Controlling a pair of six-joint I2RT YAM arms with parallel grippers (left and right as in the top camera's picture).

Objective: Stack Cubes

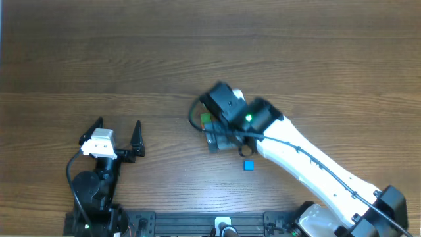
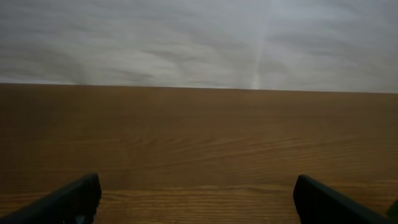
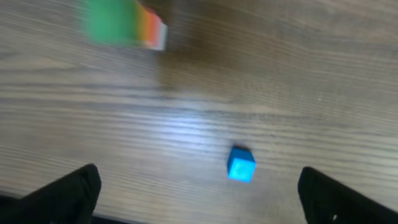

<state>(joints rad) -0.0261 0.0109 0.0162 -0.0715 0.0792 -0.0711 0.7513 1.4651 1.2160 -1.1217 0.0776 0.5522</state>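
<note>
Bare table (image 1: 131, 52) lies wide around both arms. The right gripper (image 3: 199, 202) hangs spread, with the blue cube (image 3: 240, 163) just ahead within its span and the green cube (image 3: 112, 22) farther ahead. The left gripper (image 1: 118, 130), also spread, sits well apart.

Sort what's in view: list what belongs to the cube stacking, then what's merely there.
Job:
green cube
orange cube, against the green one
blue cube, lying apart
right tool, open above them

Merely there:
left tool, open, near its base
table
</note>
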